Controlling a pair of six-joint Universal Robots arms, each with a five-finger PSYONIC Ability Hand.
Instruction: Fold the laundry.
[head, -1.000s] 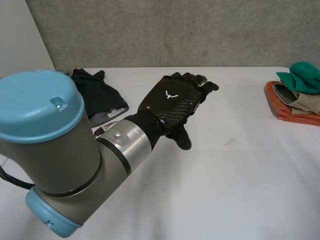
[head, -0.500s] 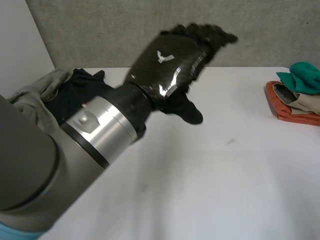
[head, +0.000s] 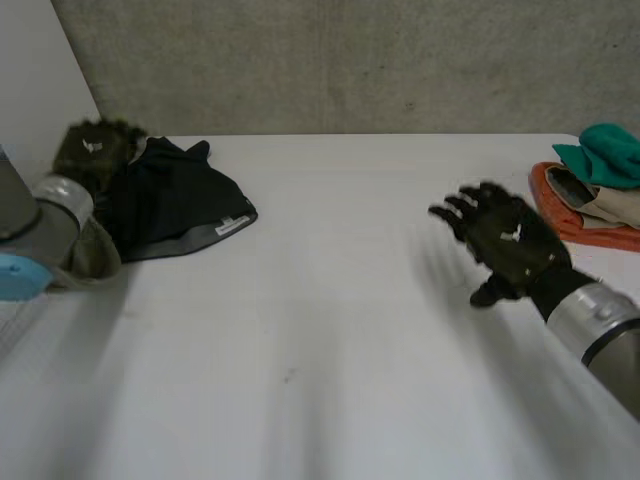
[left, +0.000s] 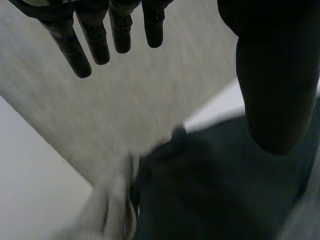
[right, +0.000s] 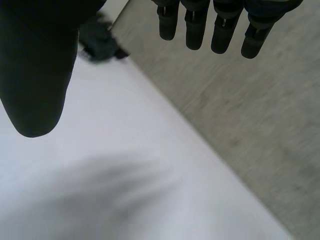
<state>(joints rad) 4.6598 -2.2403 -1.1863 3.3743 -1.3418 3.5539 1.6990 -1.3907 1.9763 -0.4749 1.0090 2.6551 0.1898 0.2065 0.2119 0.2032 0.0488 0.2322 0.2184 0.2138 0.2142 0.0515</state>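
Observation:
A dark garment (head: 175, 200) lies crumpled at the table's far left corner, with a grey-olive cloth (head: 97, 262) beside it. My left hand (head: 93, 148) hovers over the far left edge of this pile, open and empty. In the left wrist view its straight fingers (left: 95, 37) and thumb (left: 275, 80) hang above the dark garment (left: 210, 190) and the pale cloth (left: 110, 210). My right hand (head: 505, 240) floats open above the right side of the table, holding nothing. The right wrist view has its fingers (right: 215, 25) spread over the white table (right: 125, 190).
At the far right edge sits a folded stack: an orange cloth (head: 572, 222) at the bottom, a beige one (head: 605, 203) on it and a teal one (head: 608, 150) on top. The grey wall (head: 350, 60) rises behind the table (head: 330, 330).
My left arm has swung from the table's middle back to the far left, over the laundry pile. My right hand has come into view at the right.

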